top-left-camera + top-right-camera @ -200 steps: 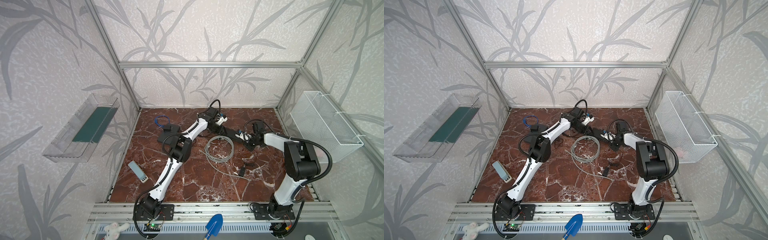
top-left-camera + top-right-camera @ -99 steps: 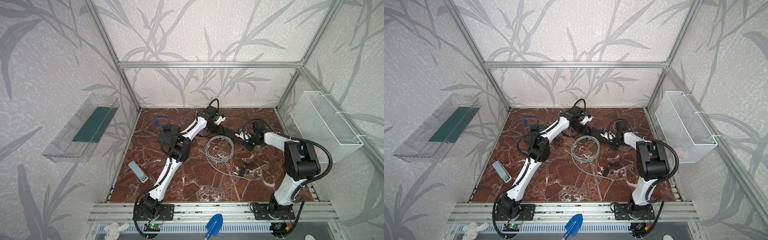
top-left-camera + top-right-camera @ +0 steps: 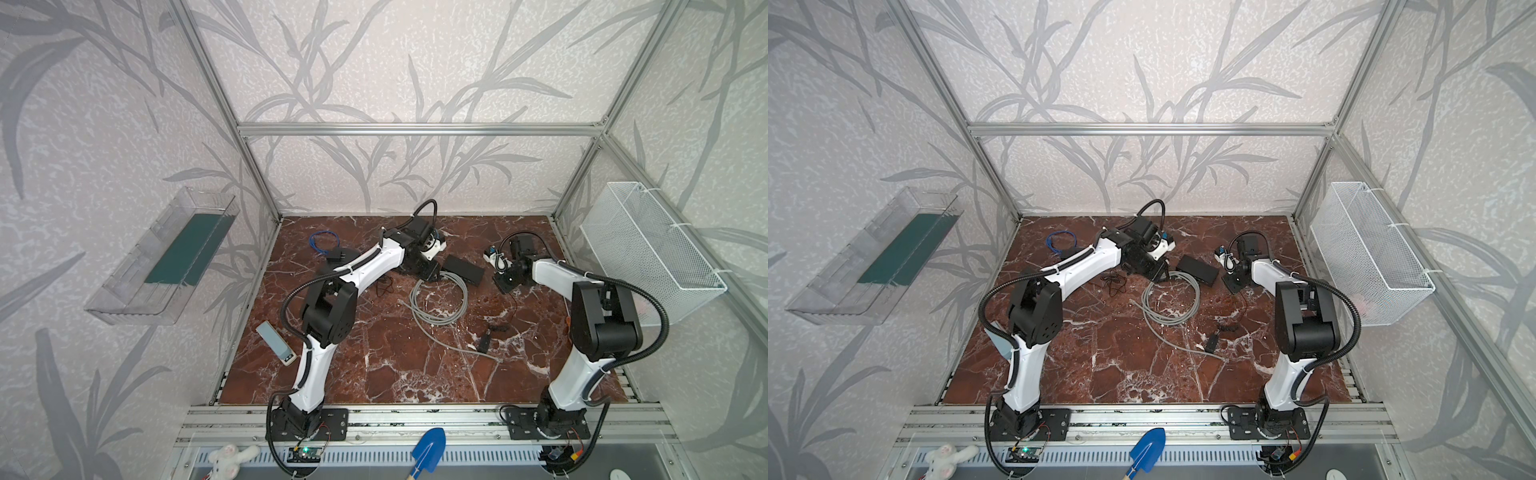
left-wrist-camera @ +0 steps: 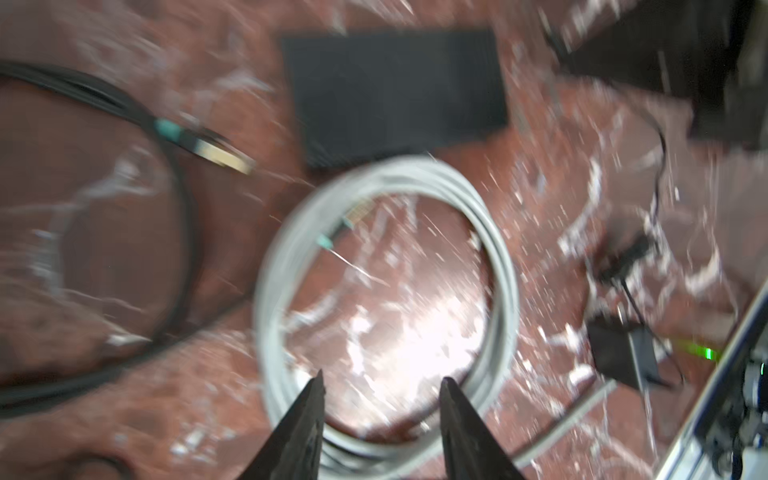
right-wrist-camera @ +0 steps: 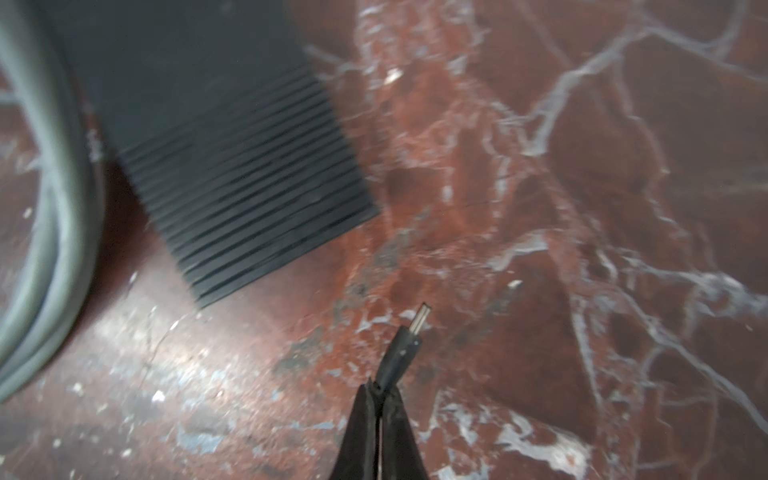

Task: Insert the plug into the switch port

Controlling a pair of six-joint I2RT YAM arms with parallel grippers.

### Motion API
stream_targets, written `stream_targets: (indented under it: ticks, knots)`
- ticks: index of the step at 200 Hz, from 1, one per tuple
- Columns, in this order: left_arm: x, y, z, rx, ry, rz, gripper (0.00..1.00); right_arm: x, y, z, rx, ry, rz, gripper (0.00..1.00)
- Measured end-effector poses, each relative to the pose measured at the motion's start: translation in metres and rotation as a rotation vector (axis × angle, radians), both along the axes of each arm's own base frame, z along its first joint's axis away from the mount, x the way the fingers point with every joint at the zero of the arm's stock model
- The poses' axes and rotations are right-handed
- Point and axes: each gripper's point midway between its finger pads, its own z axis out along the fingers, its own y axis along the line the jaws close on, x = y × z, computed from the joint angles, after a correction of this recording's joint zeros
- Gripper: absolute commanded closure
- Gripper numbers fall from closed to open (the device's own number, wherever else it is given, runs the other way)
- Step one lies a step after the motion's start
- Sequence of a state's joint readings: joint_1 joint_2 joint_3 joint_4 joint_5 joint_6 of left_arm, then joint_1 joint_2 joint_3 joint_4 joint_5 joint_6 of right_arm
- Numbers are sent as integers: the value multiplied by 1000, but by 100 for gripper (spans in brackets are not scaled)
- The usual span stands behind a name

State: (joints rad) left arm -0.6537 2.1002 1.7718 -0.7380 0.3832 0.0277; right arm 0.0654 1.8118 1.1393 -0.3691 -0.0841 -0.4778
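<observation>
The coiled grey cable [image 3: 436,320] lay just before the small black oblong switch box [image 3: 464,269]; the tiny black adapter [image 3: 484,344] well before it; the blue wire loop [image 3: 323,242] far left; the thin black plug [image 5: 405,345] near its right end.

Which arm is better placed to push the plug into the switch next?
Right. The right fingers are shut on the plug, its tip free near the switch. The left fingers are open, empty, above the grey cable coil.
</observation>
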Motion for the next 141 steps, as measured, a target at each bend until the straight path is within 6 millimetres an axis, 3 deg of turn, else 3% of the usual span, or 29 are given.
stream_targets:
  ticks: [24, 42, 104, 124, 141]
  knots:
    - [-50, -19, -30, 57, 39, -100, 52, 2, -8, 1, 7, 1, -73, 100]
    - [-76, -20, -51, 110, 70, -141, 52, 3, -14, 1, 16, 1, -113, 100]
    - [-73, -17, -80, 195, 24, -180, 51, 3, -16, 1, 48, 4, -160, 100]
    - [-75, -21, -80, 209, -5, -207, 51, 4, -14, 2, 54, 4, -161, 100]
    - [-76, -21, -81, 226, -24, -228, 61, 3, -14, 2, 58, 5, -164, 100]
